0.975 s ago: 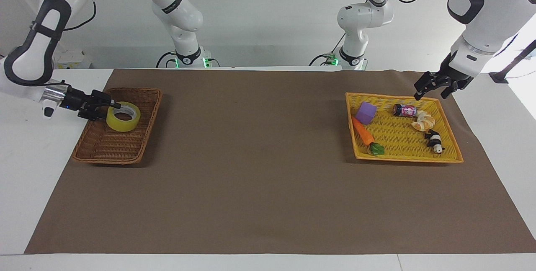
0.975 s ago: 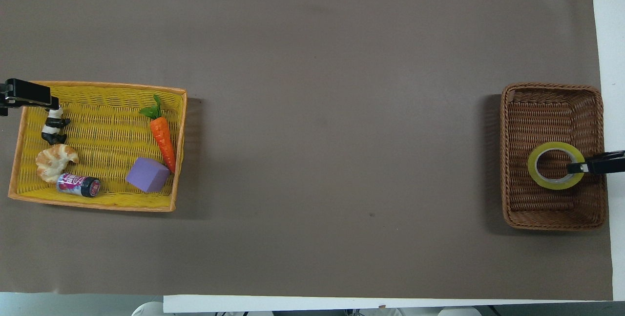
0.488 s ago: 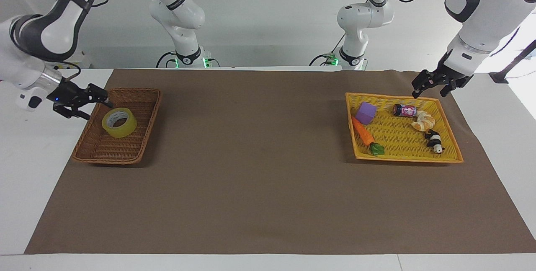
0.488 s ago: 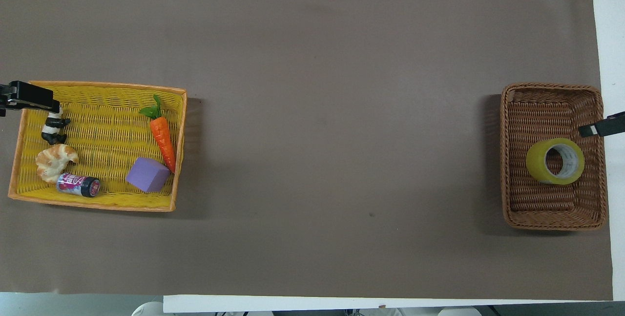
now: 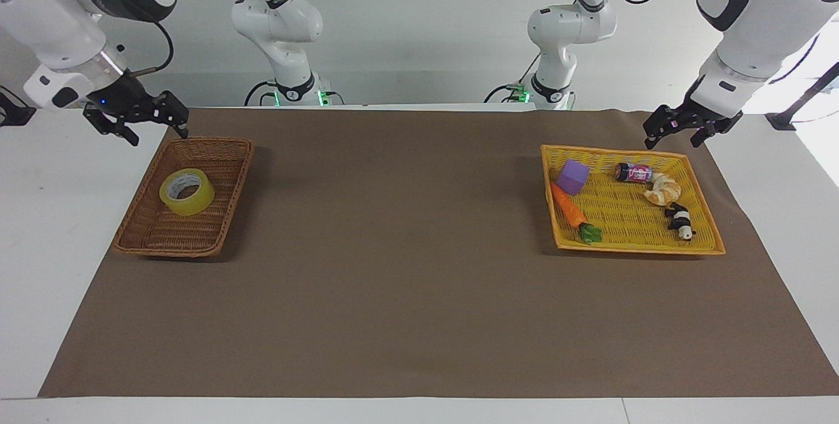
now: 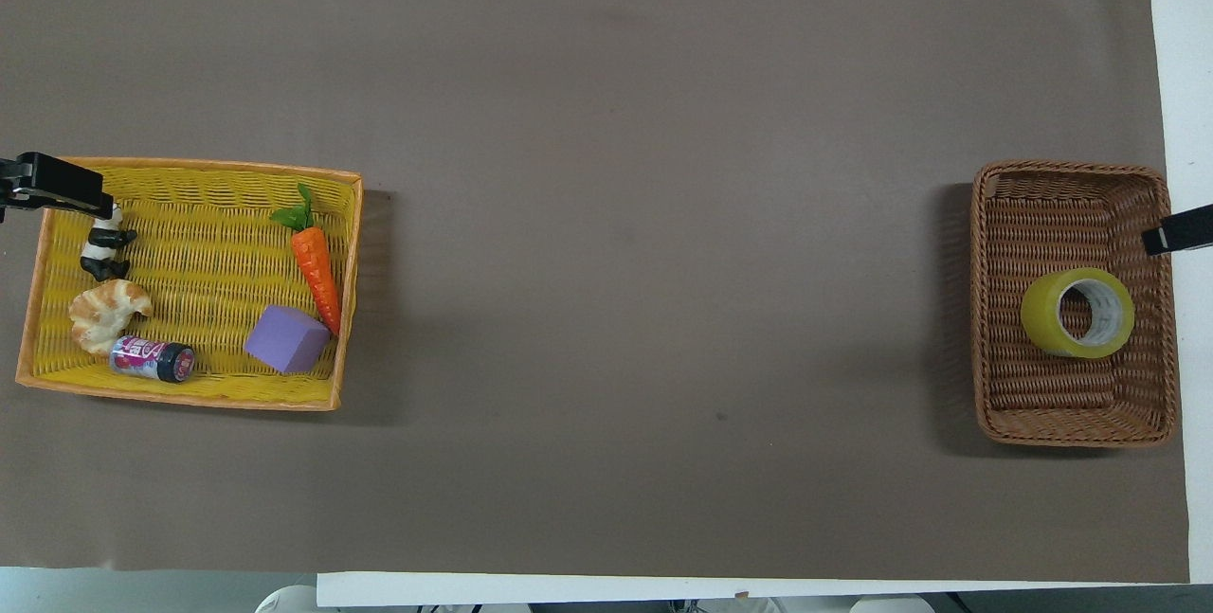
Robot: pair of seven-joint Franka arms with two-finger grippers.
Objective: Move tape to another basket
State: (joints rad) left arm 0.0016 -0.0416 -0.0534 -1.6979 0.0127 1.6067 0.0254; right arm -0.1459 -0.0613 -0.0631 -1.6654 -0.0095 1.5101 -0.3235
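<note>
The yellow tape (image 5: 187,192) lies loose and slightly tilted in the brown wicker basket (image 5: 231,198) at the right arm's end of the table. It also shows in the overhead view (image 6: 1077,313), in the basket (image 6: 986,310). My right gripper (image 5: 160,137) is open and empty, raised over the basket, clear of the tape. One of its fingers (image 6: 1175,236) shows at the overhead view's edge. My left gripper (image 5: 670,143) is open and empty, hovering over the yellow tray.
The yellow-orange tray basket (image 5: 704,224) at the left arm's end holds a purple block (image 5: 573,177), a carrot (image 5: 569,208), a can (image 5: 633,173), a croissant (image 5: 662,189) and a panda figure (image 5: 679,219). A brown mat (image 5: 419,280) covers the table.
My right gripper let go of the tape and drew up and away. The tape settled, tilted, in the brown basket. The left gripper barely moved.
</note>
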